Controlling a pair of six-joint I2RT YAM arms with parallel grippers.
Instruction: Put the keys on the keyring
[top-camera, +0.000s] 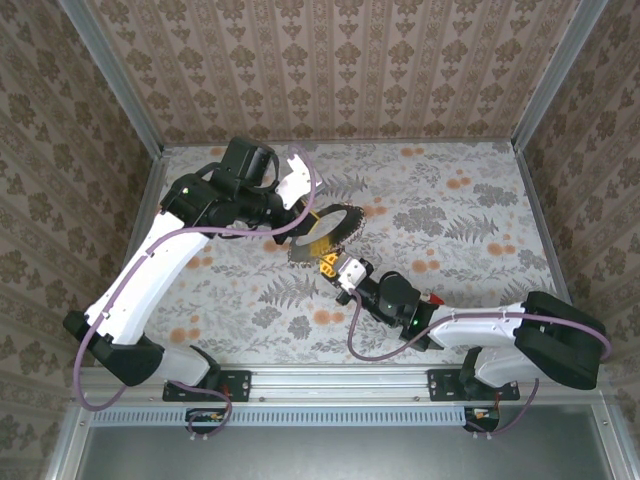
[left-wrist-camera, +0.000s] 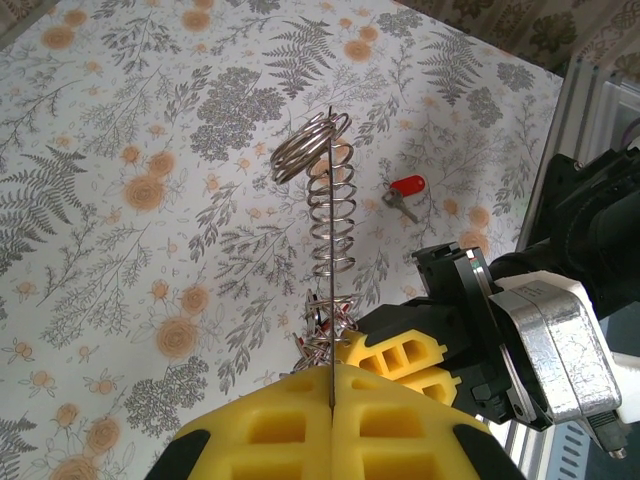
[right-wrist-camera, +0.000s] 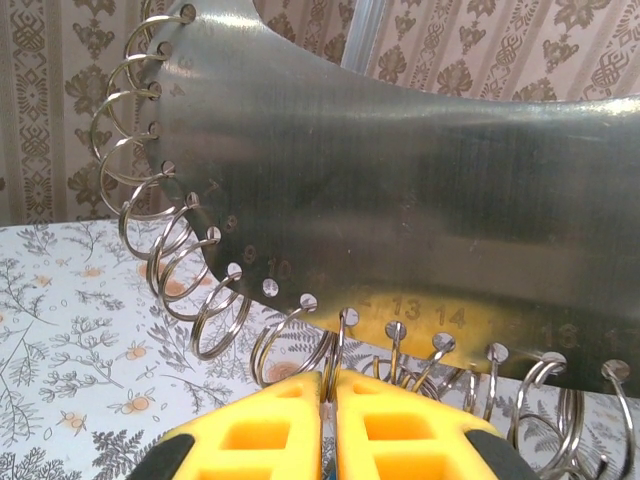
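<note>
Clamping the keyring (right-wrist-camera: 400, 180), a plate fringed with split rings (left-wrist-camera: 335, 215), the left gripper (left-wrist-camera: 330, 390) is holding it aloft; the right gripper (right-wrist-camera: 328, 395) is part open at one ring; a red key (left-wrist-camera: 405, 190) is lying on the table (left-wrist-camera: 120, 150); judged step: readying a ring; next is calling for fetching that key.

red-headed key (left-wrist-camera: 406, 189) on table (left-wrist-camera: 100, 150); keyring plate (right-wrist-camera: 400, 170) edged with split rings (right-wrist-camera: 225, 320)

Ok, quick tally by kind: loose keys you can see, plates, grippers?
Loose keys: 1, the red key on the table
Plates: 1, the keyring plate
Grippers: 2, left gripper on the plate, right gripper at a split ring
Total: 4
</note>
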